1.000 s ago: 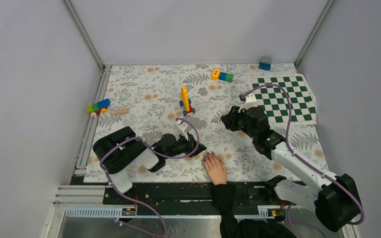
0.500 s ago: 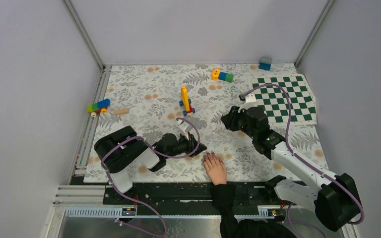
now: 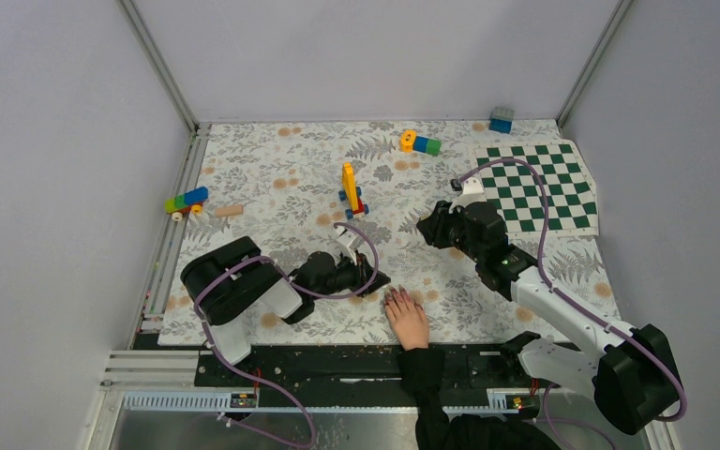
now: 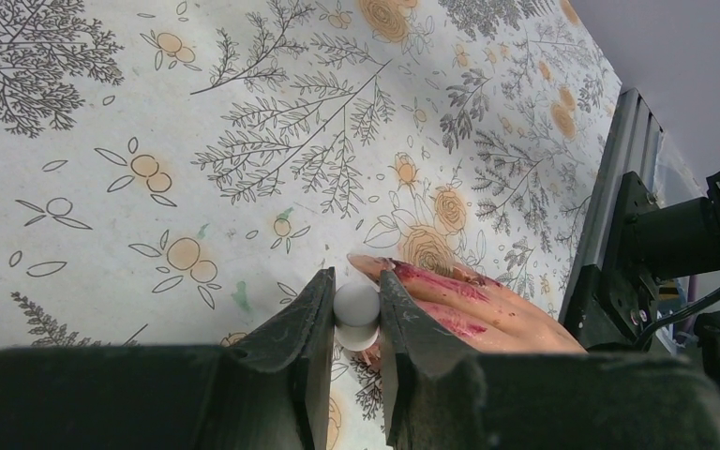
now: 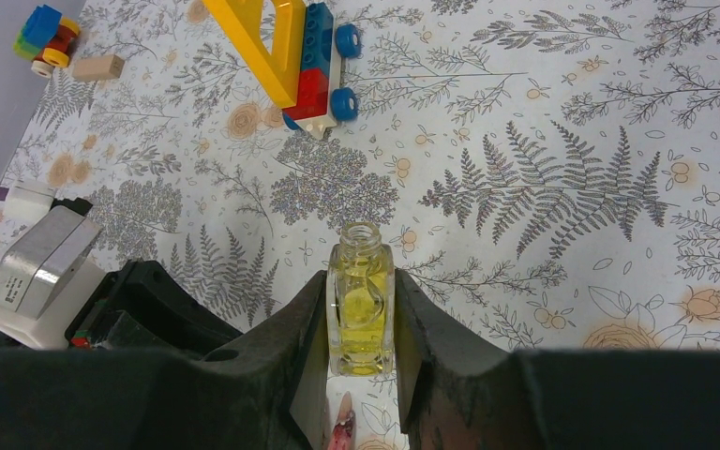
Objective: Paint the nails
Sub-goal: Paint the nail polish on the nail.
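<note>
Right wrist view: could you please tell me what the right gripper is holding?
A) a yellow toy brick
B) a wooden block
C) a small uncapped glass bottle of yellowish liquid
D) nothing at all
C: the right gripper has its jaws closed on both sides of the bottle, whose neck is open and whose contents look yellow.

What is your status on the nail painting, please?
Left gripper shut on white cap, beside the nails. Right gripper shut on open yellow bottle. Nothing blocking.
</note>
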You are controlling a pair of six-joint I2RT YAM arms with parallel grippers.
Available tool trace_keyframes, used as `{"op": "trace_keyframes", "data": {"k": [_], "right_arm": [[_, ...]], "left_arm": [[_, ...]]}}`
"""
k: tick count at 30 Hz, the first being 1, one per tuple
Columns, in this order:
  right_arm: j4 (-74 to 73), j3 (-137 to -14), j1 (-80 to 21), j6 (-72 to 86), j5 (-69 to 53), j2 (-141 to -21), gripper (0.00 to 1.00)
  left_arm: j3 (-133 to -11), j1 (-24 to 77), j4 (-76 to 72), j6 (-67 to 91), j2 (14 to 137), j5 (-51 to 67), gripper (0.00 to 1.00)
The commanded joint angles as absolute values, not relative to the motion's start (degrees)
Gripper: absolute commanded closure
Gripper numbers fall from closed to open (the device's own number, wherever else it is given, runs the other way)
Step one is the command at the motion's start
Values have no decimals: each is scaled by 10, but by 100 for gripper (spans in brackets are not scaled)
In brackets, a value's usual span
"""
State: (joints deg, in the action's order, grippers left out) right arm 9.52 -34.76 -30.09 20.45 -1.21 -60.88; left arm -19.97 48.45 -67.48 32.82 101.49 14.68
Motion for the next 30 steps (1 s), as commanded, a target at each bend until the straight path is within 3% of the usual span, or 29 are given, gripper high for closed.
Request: {"op": "trace_keyframes", "data": {"k": [1, 30], "right_arm": [[110, -373, -296, 208, -23, -609, 100], [110, -374, -296, 207, -22, -615, 100]], "left_arm": [[-216, 482, -715, 319, 1026, 143, 100], [-219, 470, -723, 322, 1044, 148, 100]]}}
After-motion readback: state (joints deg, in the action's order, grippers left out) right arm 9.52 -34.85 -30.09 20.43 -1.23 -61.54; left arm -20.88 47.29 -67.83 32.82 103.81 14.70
